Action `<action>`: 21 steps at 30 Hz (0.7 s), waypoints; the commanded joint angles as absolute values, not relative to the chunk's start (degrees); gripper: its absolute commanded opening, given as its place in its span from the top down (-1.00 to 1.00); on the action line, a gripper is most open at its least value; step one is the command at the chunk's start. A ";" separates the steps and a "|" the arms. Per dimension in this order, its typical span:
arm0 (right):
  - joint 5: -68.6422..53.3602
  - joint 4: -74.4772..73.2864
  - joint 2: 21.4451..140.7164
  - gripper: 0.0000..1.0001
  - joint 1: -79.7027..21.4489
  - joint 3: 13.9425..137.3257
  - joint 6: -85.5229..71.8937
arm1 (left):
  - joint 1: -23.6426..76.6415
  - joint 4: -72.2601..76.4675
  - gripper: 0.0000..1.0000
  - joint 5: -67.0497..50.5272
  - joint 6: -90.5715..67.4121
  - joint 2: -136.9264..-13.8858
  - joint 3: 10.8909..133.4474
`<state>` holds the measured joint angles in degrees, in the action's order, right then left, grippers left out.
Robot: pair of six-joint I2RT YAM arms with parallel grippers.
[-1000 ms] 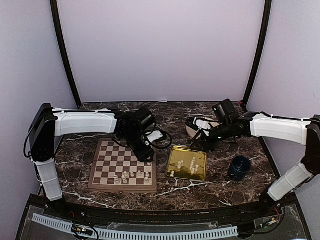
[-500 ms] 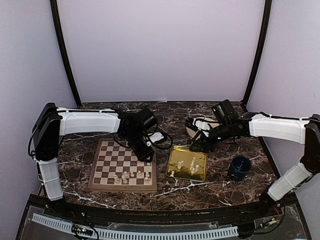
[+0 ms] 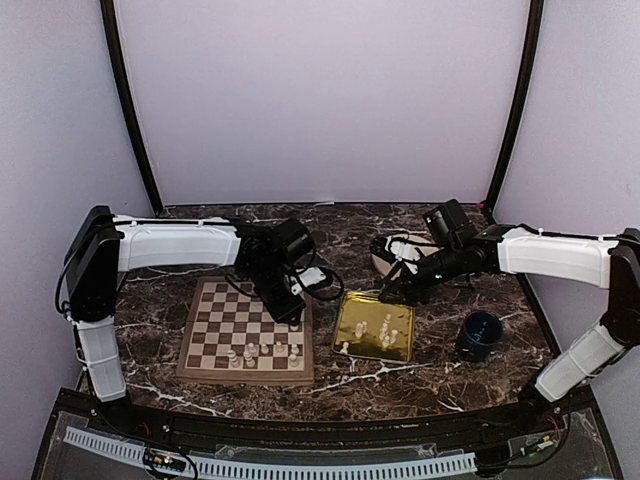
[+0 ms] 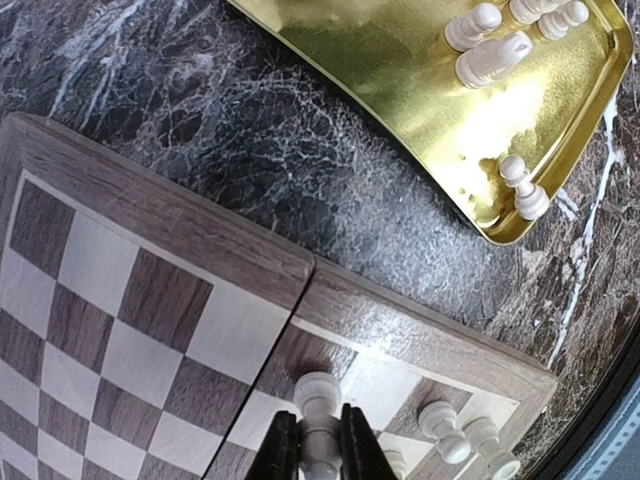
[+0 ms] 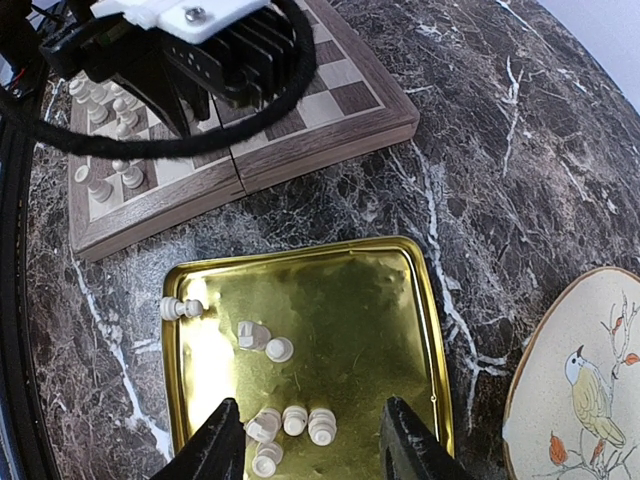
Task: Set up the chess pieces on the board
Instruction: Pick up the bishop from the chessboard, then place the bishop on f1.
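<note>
My left gripper (image 3: 289, 306) is shut on a cream-white chess piece (image 4: 321, 415) and holds it upright over the wooden board's (image 3: 213, 329) right part, close above its squares (image 4: 150, 290). Several white pieces (image 3: 262, 352) stand on the board's near rows, and some show beside the held one (image 4: 440, 420). My right gripper (image 3: 393, 291) is open and empty, hovering over the gold tray (image 3: 358, 312). In the right wrist view its jaws (image 5: 312, 445) straddle a cluster of loose pieces (image 5: 300, 425) lying in the tray (image 5: 400, 300).
A blue cup (image 3: 478, 335) stands right of the tray. A cream plate with a bird picture (image 5: 590, 380) lies behind the tray, under the right arm (image 3: 392, 250). The left gripper's black cable loops near the board's far right corner (image 3: 325, 283).
My right gripper has stayed still over the tray's far edge. My left gripper has stayed over the board and closed on the piece.
</note>
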<state>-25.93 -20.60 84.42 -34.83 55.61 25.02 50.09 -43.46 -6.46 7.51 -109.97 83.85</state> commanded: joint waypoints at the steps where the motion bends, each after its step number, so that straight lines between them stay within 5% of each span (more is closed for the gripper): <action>1: -26.48 -20.15 85.06 0.06 -34.56 57.22 25.50 | 50.36 -47.52 0.86 -4.85 6.66 -101.71 83.67; 21: -27.40 -21.18 87.01 0.07 -34.56 58.26 25.66 | 59.19 -53.29 0.84 -5.39 3.70 -92.13 70.45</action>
